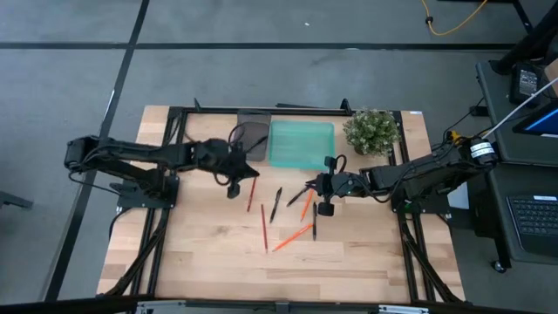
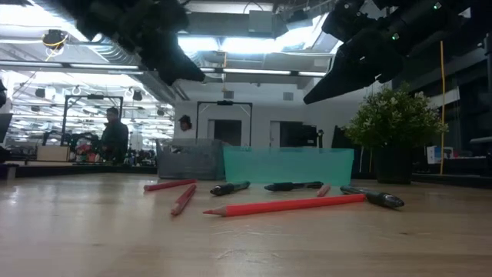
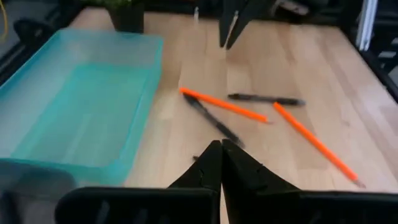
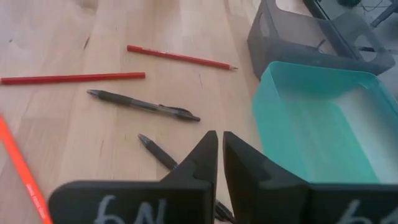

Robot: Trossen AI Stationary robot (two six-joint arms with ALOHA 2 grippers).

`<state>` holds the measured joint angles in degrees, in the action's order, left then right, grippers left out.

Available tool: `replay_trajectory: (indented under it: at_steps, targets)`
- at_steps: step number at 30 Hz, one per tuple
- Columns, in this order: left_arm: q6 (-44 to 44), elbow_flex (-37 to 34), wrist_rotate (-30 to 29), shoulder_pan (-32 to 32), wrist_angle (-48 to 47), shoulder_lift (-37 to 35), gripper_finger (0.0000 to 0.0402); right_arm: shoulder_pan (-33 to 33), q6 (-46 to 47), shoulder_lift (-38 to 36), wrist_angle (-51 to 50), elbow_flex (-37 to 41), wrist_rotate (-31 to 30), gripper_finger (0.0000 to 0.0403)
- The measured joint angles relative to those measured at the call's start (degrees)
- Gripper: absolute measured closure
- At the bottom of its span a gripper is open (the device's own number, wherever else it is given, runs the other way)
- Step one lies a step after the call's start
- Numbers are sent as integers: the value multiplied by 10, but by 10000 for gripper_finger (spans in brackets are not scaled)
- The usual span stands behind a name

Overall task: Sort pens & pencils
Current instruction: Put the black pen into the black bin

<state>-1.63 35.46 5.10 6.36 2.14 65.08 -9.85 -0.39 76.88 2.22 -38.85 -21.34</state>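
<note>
We judge the pencils [image 1: 293,236] light, stiff and apt to roll, best pinched mid-shaft; likewise the pens [image 1: 275,204], scattered mid-counter [image 1: 209,262] before the teal tray [image 1: 301,144]. Our left claw [image 1: 234,189] and right claw [image 1: 324,208] both hover pinched closed, empty. We see white handwriting on our right claw.

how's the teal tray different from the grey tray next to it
The teal tray is see-through blue-green; the grey tray is smoky dark. In the high view the teal tray looks clearly larger and sits toward the plant, with the grey tray on its other side, partly under the left arm. Both sit side by side at the table's far edge, open-topped, and no pen or pencil shows in either.
</note>
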Motion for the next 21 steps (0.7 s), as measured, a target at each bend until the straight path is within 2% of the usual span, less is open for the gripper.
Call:
replay_trajectory:
  at_steps: [5,10,15,17,21]
  targets:
    - [-42,-52,-67,-45,117,5,399,-8,2,0,1,0,0,374]
    - [-71,-56,-188,-91,118,14,401,-13,2,0,1,0,0,374]
    - [-122,-55,-277,-126,137,35,401,-13,3,0,1,0,0,374]
    - [-136,-55,-297,-138,151,52,401,-13,9,0,1,0,0,374]
    - [-145,-52,-299,-158,200,101,401,-13,16,0,-4,0,-2,374]
